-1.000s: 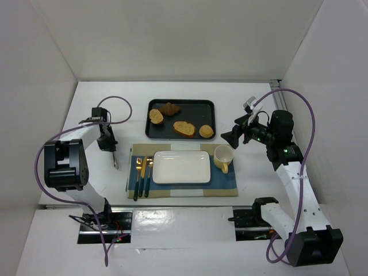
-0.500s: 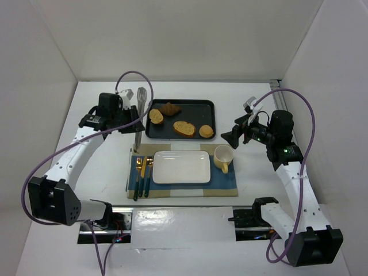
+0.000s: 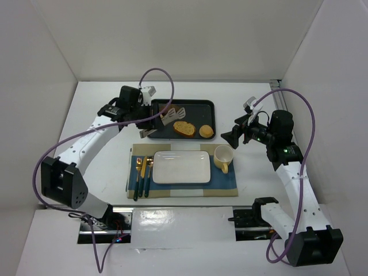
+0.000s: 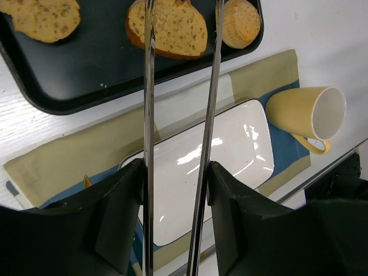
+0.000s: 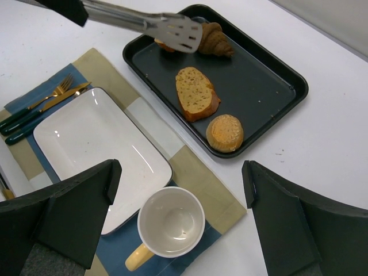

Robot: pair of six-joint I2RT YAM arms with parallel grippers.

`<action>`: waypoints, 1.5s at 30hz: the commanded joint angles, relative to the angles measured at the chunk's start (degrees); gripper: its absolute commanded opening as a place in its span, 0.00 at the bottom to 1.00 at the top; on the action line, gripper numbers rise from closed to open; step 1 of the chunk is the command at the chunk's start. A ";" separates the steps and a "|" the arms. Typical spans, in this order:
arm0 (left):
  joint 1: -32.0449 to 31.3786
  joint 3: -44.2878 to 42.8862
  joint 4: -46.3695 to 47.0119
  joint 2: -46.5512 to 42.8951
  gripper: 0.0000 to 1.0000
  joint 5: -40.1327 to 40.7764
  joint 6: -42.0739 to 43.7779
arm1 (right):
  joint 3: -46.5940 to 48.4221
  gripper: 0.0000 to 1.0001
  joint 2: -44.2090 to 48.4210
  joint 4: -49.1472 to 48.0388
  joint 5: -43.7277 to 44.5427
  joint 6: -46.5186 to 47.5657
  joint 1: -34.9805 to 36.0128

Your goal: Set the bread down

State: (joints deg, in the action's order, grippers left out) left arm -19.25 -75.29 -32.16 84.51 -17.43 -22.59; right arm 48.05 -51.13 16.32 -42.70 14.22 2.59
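Bread (image 3: 206,131): small round golden bun, lying at the right end of the black tray (image 3: 204,106), just beside the longer toasted slice (image 3: 184,128) on its left; the two look slightly apart in the right wrist view. Nothing is gripping the bun. Croissant (image 5: 215,40) sits at the tray's rear, and a second flat slice (image 4: 43,17) lies toward the left end. Left gripper (image 3: 150,123) hangs over the tray's left end, fingers (image 4: 129,190) clamped on the outer sides of a pair of metal tongs (image 3: 169,116). The tong arms stand apart, not pinched together. From the right wrist view the slotted blade is over the rear left of the tray, beside the croissant, partly covering a piece there; contact with any food cannot be told. In the left wrist view one tong arm crosses the toasted slice and the other runs between slice and bun. Right gripper (image 3: 233,137) is off to the right of the tray, above the table, its fingers spread wide with nothing between them. In front of the tray: a tan and blue placemat (image 3: 227,184) carrying a white rectangular plate (image 3: 181,167), bare; a yellow cup (image 3: 223,156) upright just to the plate's right, handle toward the near edge; fork and knife (image 3: 141,172) side by side left of the plate.
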 commanded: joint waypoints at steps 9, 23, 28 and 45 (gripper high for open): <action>-8.61 -9.78 2.19 10.41 0.63 0.29 4.22 | 1.78 1.00 -0.45 -0.14 -0.28 0.90 -0.30; -13.89 -16.29 0.96 20.25 0.64 3.98 4.75 | 1.78 1.00 -0.46 -0.14 0.25 0.90 -0.30; -14.42 -17.35 -0.27 21.92 0.66 3.98 5.27 | 1.78 1.00 -0.46 -0.14 0.25 0.90 -0.30; -15.47 -20.16 -3.26 27.81 0.64 3.46 6.33 | 1.78 1.00 -0.46 0.38 0.25 1.43 -0.30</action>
State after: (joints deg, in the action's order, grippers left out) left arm -34.24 -92.73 -35.29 111.39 -13.56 -17.89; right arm 48.05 -51.62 16.36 -42.44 14.90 2.59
